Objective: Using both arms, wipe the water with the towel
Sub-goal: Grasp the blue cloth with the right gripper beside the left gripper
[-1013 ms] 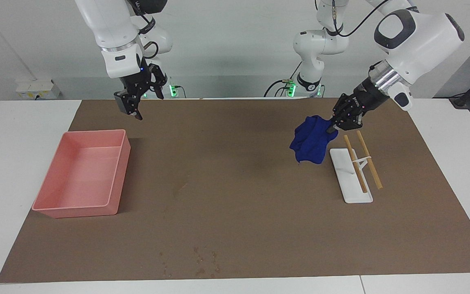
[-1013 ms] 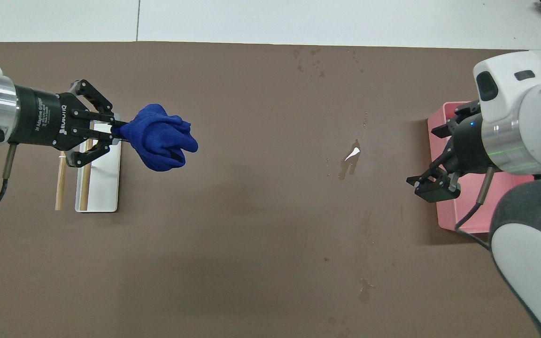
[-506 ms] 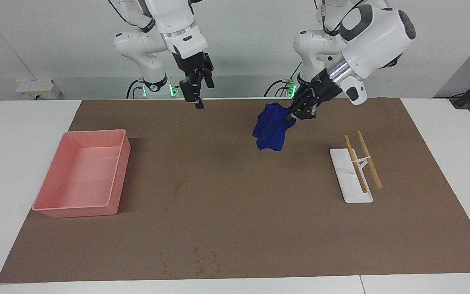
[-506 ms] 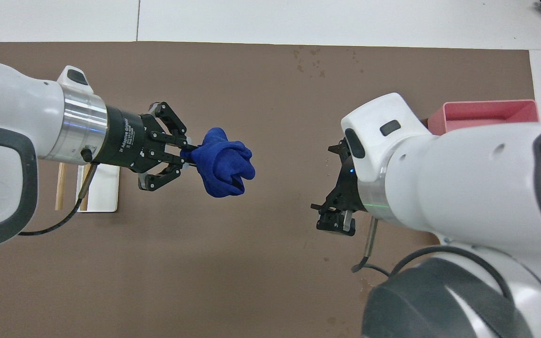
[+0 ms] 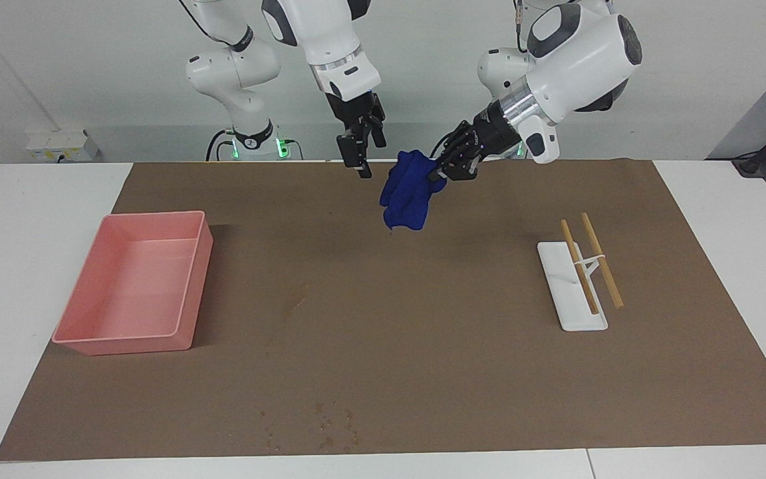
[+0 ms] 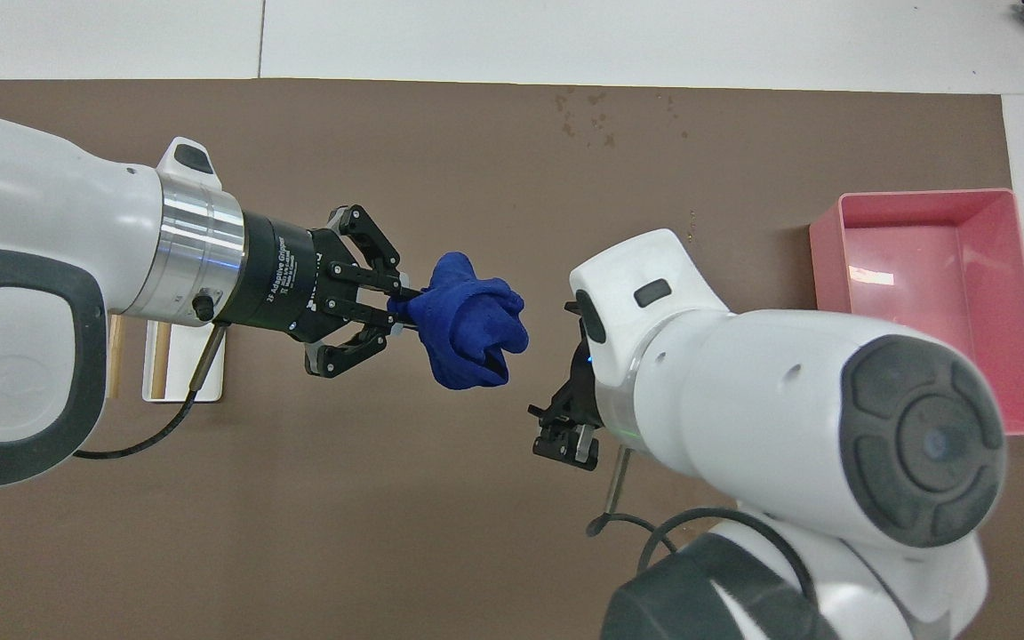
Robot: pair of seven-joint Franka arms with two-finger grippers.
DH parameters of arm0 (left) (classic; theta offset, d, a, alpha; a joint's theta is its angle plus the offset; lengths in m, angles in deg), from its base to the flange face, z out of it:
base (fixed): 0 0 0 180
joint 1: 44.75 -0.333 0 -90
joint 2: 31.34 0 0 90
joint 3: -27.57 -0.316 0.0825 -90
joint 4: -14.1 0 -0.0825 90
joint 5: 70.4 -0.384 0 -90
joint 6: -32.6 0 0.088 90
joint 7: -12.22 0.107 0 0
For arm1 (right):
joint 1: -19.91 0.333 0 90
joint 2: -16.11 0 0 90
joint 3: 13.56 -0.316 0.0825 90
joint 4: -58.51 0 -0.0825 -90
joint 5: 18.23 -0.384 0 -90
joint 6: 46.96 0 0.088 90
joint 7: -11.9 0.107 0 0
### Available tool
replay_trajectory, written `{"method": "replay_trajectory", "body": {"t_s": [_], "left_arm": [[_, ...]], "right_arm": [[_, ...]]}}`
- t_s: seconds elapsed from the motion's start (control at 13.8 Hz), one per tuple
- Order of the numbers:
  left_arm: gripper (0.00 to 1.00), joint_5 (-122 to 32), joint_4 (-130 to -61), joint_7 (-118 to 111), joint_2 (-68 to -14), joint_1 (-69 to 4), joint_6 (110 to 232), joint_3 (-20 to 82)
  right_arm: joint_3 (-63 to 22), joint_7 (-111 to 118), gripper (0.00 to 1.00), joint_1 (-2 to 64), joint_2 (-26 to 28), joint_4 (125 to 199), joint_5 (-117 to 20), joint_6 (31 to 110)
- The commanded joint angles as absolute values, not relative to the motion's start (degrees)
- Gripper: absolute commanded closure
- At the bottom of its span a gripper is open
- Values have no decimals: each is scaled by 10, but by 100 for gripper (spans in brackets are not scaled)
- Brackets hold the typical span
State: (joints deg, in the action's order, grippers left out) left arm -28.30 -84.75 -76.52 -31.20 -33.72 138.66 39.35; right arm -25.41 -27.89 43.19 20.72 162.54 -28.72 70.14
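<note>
Left tool: my fingers clamped on one edge of the blue towel, which hangs bunched in the air over the brown mat on the desk. Right tool: raised just beside the towel, apart from it; fingers wide open. Water: faint streak on mat near pink tray.

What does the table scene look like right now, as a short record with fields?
towel: blue, bunched, held in the air over the mat
left gripper: shut on the towel
right gripper: raised beside the towel, not touching it
water: faint streak on the mat, unwiped
tray: pink, at the right arm's end
</note>
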Motion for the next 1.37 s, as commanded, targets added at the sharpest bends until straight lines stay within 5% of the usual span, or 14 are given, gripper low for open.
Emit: {"method": "replay_trajectory", "body": {"t_s": [0.0,0.58,0.65,0.72,0.87,1.3], "left_arm": [[100,-261,-889,-768,-280,-310,1413,386],[100,-263,-898,-771,-256,-310,1347,382],[100,-263,-898,-771,-256,-310,1348,382],[100,-264,-898,-771,-256,-309,1348,382],[100,-267,-899,-772,-256,-309,1347,382],[100,-271,-920,-752,-245,-306,1349,382]], "right_arm": [[-253,-274,0,450,223,1659,-297,752],[-253,-284,0,453,213,1706,-284,837],[-253,-282,11,453,213,1705,-284,837],[-253,-282,46,453,213,1705,-284,837],[-253,-280,100,454,213,1705,-284,833],[-253,-277,100,454,214,1703,-284,828]]}}
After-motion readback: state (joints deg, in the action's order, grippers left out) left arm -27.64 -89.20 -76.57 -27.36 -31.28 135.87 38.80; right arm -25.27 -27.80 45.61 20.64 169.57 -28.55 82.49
